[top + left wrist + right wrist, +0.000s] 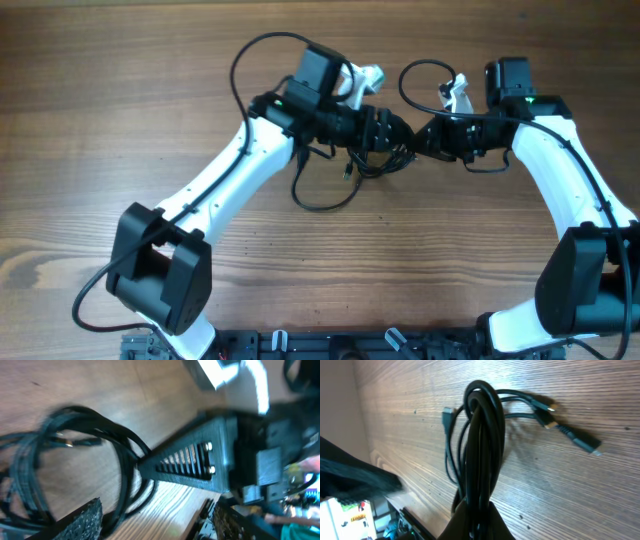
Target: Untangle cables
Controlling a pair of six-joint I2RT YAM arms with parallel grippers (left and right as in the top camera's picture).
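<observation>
Black cables (372, 162) sit bunched mid-table.

Overhead: left gripper (395, 132) and right gripper (432, 135) are nose to nose at the knot. The table (120, 90) is bare brown wood grain, and some of the room shows beyond it.

Left wrist (blurred): jaws apart, cable loops run through the gap, nothing pinched.

Right wrist: jaws clamped on a hank of several strands. The connectors (547, 415) lie loose on the wood.

Judged step: early, knot not yet parted. Next, the left gripper closes on one strand, then draws away from the right.
</observation>
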